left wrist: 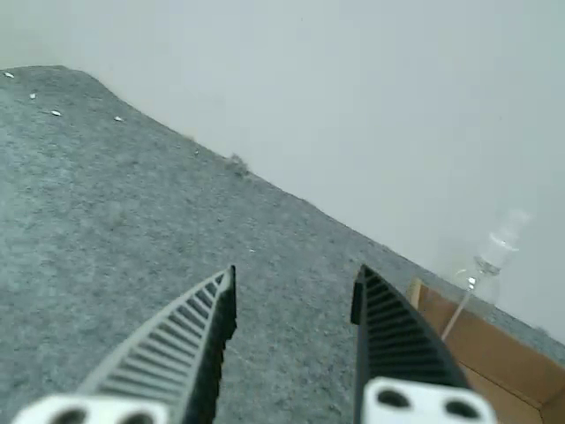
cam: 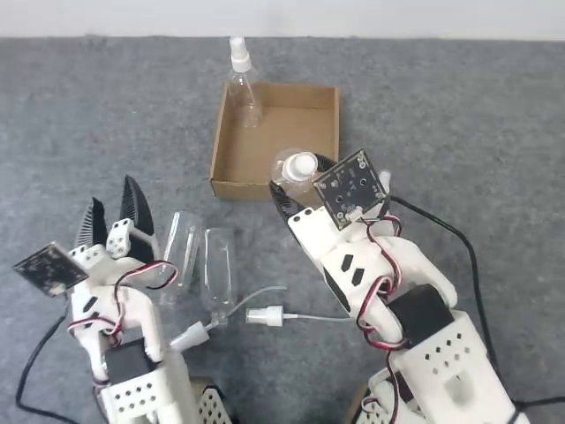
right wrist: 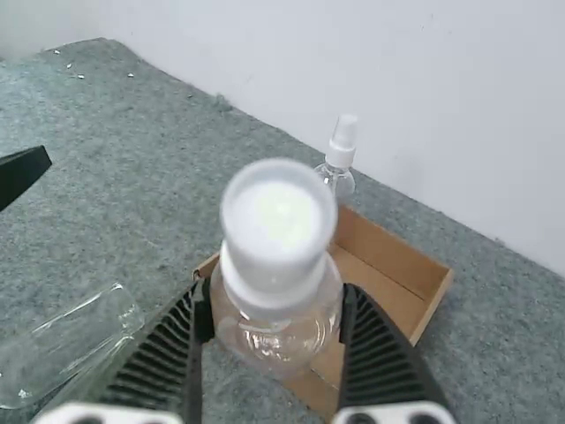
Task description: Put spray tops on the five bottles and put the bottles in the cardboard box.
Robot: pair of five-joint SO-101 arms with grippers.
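Your right gripper (cam: pixel 300 181) is clamped around a clear plastic bottle with a white spray top (cam: pixel 296 168). It's holding it upright at the near side of the open brown cardboard box (cam: pixel 240 187). Can't tell from these views whether the bottle's base is touching the box floor.

A second clear bottle with a white sprayer (cam: pixel 243 88) is standing in the box's far left corner.

Your left gripper (cam: pixel 113 194) has its jaws spread with nothing between them, raised over the grey carpet-like mat (cam: pixel 459 132).

Just beside it, two clear uncapped bottles (cam: pixel 181 247) lie side by side on the mat. Near their ends lie two loose white spray tops with thin tubes (cam: pixel 265 315).
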